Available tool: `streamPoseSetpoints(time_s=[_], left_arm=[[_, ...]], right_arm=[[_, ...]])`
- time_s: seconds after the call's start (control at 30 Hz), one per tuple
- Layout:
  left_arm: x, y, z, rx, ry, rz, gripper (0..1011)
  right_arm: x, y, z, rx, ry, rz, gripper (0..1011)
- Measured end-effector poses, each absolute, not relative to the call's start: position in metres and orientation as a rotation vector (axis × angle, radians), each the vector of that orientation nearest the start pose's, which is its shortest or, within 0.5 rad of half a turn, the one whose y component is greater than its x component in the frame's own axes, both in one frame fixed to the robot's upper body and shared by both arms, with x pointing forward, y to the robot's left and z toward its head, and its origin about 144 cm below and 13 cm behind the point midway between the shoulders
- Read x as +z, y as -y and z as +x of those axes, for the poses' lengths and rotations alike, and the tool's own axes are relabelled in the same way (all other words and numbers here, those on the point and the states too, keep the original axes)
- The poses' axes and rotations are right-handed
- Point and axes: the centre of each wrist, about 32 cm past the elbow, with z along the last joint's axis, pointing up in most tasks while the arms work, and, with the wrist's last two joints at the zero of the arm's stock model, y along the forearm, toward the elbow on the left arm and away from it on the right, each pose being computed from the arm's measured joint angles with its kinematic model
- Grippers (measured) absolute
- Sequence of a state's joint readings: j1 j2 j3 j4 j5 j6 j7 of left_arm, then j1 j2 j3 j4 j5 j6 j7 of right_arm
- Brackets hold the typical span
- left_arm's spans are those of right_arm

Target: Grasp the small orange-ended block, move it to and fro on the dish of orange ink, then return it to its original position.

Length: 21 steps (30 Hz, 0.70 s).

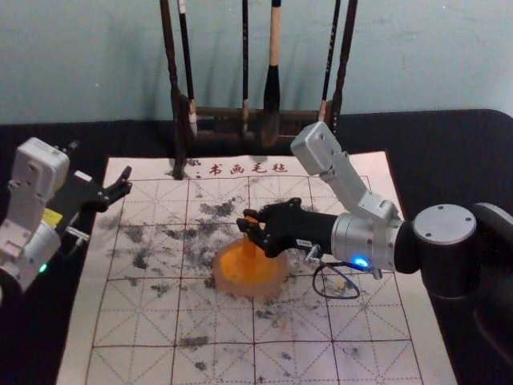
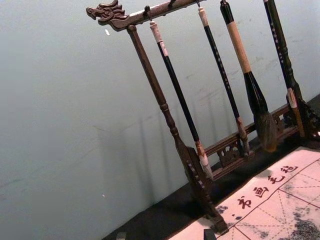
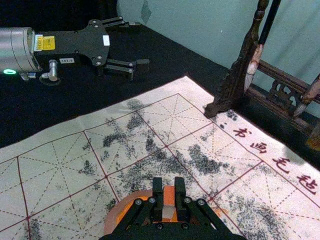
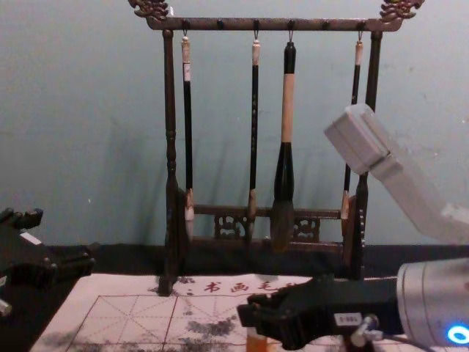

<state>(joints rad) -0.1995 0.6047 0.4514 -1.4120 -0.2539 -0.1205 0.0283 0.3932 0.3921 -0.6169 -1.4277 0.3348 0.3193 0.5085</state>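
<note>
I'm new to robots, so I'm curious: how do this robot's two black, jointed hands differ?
The left hand is open and empty, while the right hand is closed on the small orange-ended block. The left hand is off to one side; the right is over the round dish of orange ink. Both are black and jointed.

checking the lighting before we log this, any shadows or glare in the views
Left wrist view: soft shadows on the wall beside the brush stand; chest view: similar faint shadows left of the stand; head view: a blue light glows on the right arm, no harsh glare.
</note>
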Motion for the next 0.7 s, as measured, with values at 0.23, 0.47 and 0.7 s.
streamPoseSetpoints(time_s=[0.23,0.47,0.7], left_arm=[[1.1397,-0.3097,0.4886,1.248,0.285,0.305,1001],[1.1398,-0.3097,0.4886,1.248,0.285,0.304,1001],[1.1398,-0.3097,0.4886,1.248,0.285,0.304,1001]], right_arm=[[1.1801,0.1873,0.5244,-0.595,-0.096,-0.38,145],[1.1807,0.19,0.5247,-0.599,-0.093,-0.382,145],[1.181,0.1922,0.5241,-0.597,-0.092,-0.386,144]])
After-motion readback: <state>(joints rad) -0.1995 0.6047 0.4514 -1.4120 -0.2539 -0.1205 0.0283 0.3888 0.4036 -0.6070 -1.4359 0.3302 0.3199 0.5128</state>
